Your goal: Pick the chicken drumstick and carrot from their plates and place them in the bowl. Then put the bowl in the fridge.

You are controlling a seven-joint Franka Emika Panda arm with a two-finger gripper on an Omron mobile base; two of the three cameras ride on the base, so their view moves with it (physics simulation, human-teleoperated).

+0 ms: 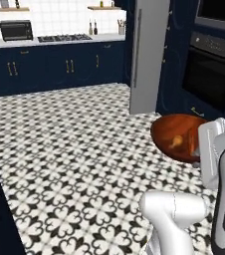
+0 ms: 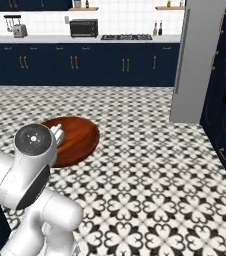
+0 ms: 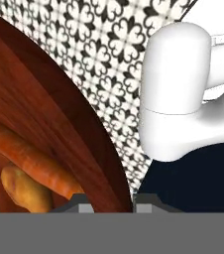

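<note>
Bowl (image 1: 171, 130): reddish-brown, wood-look, wide and shallow, held up over the patterned floor in front of the arm, with the open fridge door (image 1: 147, 55) standing beyond it. In the hand view its rim runs between the two finger tips, so the gripper (image 3: 109, 203) appears pinched on the rim wall; the narrow gap between the tips agrees with that.

Handling, as a judgement: rigid, moderately heavy for an edge hold, and smooth, so it may pivot about the pinch if swung fast. A rim grasp is the only practical hold on a dish this broad; keep it level.

Contents: carrot (image 3: 27, 154) lies along the inner slope, long and firm, free to roll. Chicken drumstick (image 3: 25, 188) sits just below it, touching or nearly so; lumpy, less likely to roll. Both are loose in the bowl.

Stage, judged: loading done, fridge transfer outstanding. Main risk is tilt spilling the carrot.
</note>
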